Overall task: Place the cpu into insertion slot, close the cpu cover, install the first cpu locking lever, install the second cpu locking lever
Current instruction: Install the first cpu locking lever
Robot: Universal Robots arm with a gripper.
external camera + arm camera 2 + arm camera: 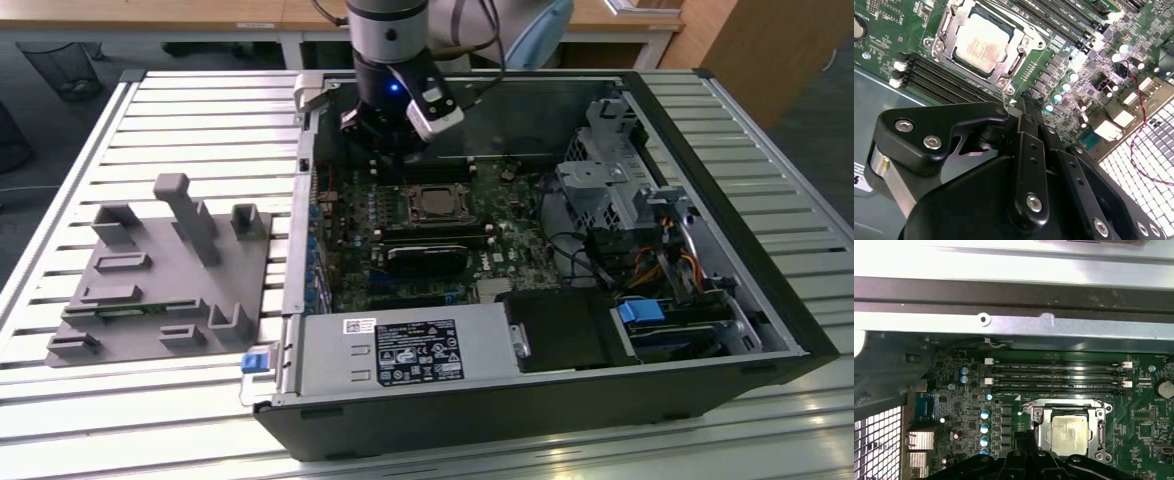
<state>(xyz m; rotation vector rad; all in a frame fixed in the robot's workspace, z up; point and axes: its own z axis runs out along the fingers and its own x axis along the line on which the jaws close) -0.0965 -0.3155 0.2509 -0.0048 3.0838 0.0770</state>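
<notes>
- Fixture point(160, 270), grey and moulded, stands on the slatted surface point(80, 430) at the exterior view's left, just beside the open case point(747, 300).
- Gripper point(1024, 102) hangs over the far part of the board, near the slot point(934, 45) but not touching it. Its jaws look drawn together, with nothing between them.
- Cpu point(981, 42) lies flat in the slot at mid-board, silvery top up, with memory slots point(939, 80) just beside it.
- Cover point(1021, 55) appears folded down around the cpu, its cut-out framing the metal top. Whether the levers are latched I cannot tell.
- Handling, as a judgement: the cpu is likely light, stiff and smooth on top, with a fragile underside, so its side edges are the only safe hold. The cover looks like thin, stiff sheet metal, best pushed at its rim, never on the chip.
- Drive cage point(614, 190) fills the case's right.
</notes>
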